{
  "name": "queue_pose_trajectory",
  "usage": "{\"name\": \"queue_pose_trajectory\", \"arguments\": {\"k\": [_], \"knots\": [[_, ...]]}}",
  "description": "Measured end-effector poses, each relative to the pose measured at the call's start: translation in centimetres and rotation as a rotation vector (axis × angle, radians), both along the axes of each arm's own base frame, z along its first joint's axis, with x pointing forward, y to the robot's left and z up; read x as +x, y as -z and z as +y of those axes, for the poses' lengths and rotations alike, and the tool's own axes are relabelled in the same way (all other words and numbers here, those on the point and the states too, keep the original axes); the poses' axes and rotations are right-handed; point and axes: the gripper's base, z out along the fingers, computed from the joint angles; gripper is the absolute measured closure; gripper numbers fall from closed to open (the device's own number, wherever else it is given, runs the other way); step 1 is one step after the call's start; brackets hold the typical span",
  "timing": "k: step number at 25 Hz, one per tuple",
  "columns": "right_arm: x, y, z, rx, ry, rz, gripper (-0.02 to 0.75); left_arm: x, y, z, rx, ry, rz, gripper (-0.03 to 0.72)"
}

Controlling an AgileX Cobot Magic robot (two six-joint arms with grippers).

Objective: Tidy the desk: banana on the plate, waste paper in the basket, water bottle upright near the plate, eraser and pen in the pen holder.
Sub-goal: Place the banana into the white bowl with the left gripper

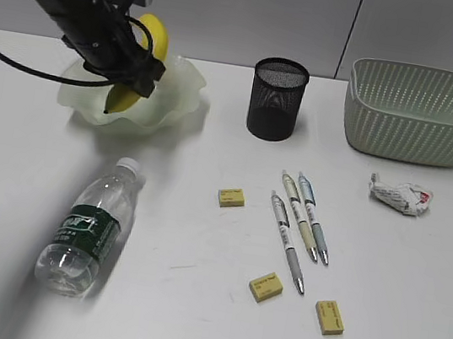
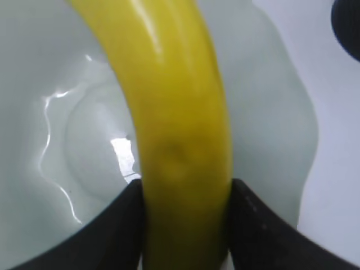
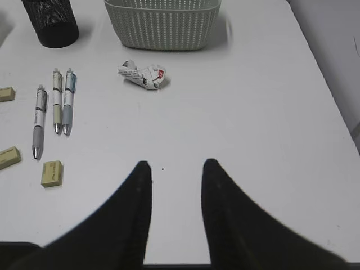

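Note:
My left gripper (image 1: 133,79) is opening around the yellow banana (image 1: 150,39), tilted just above the pale green ruffled plate (image 1: 179,86). In the left wrist view both black fingers are at the sides of the banana (image 2: 180,124) over the plate's hollow (image 2: 73,112). The water bottle (image 1: 88,226) lies on its side at the front left. Three pens (image 1: 299,227) and three yellow erasers (image 1: 232,197) lie mid-desk, in front of the black mesh pen holder (image 1: 277,99). The waste paper (image 1: 399,195) sits before the basket (image 1: 418,113). My right gripper (image 3: 175,166) hangs open and empty above bare desk.
In the right wrist view, the basket (image 3: 162,22) and pen holder (image 3: 52,19) stand at the far edge, with the waste paper (image 3: 143,76), pens (image 3: 56,107) and an eraser (image 3: 52,173) to the left. The desk's right edge runs close by.

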Motion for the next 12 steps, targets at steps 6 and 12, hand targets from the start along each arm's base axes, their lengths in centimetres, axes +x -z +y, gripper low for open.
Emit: {"name": "queue_pose_trajectory", "arguments": {"k": [6,12], "knots": [[0.0,0.0,0.0,0.000,0.000,0.000,0.482,0.4,0.8,0.0,-0.006,-0.010,-0.006,0.084],[0.0,0.0,0.0,0.000,0.000,0.000,0.482,-0.3,-0.9,0.2,-0.004,-0.001,-0.019,0.116]]}}
